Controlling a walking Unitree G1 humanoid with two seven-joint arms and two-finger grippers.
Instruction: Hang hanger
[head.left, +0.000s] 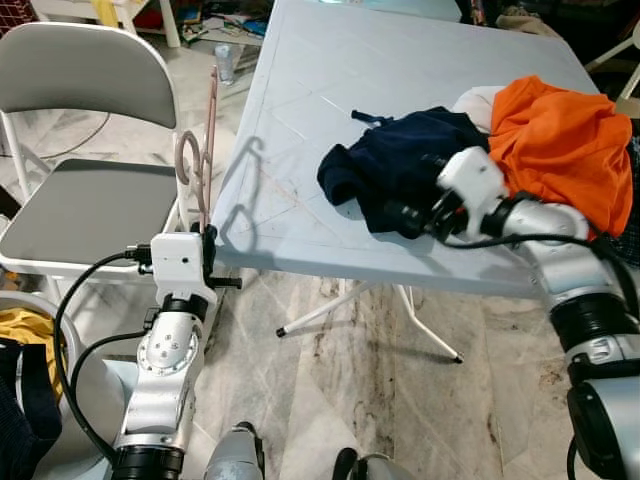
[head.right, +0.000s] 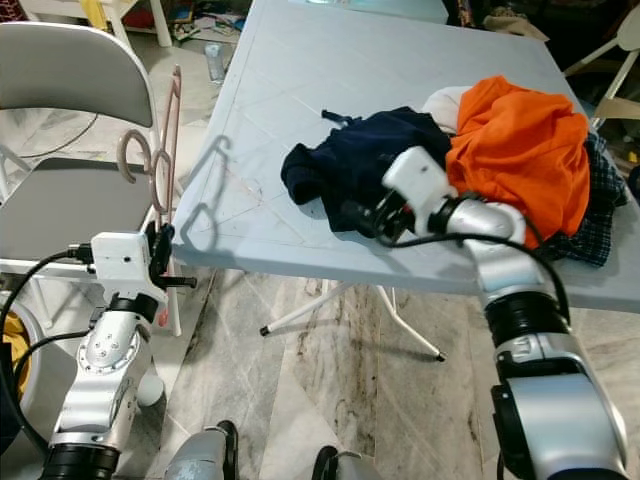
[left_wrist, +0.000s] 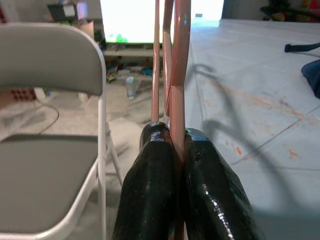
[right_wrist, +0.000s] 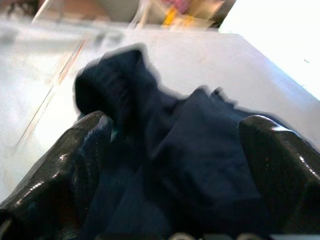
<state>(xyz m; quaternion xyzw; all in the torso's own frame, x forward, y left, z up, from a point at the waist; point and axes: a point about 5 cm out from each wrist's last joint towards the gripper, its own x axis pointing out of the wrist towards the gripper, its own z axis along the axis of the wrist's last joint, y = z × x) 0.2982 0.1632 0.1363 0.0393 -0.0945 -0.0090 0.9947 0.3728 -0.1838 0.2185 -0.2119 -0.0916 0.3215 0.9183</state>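
A thin pink hanger (head.left: 206, 140) stands upright between the chair and the table's near left corner. My left gripper (head.left: 209, 246) is shut on its lower part, and the left wrist view shows the black fingers (left_wrist: 150, 185) pressed together on the pink hanger (left_wrist: 178, 75). A navy garment (head.left: 405, 160) lies crumpled on the pale blue table (head.left: 400, 60). My right gripper (right_wrist: 170, 175) is open at its near edge, with one finger on each side of a fold of the navy cloth (right_wrist: 185, 135).
An orange garment (head.left: 560, 140) lies heaped at the table's right side over white and plaid cloth (head.right: 600, 235). A grey folding chair (head.left: 80, 200) stands left of the hanger. A bin with yellow cloth (head.left: 25, 330) is at lower left. Table legs (head.left: 330, 310) cross underneath.
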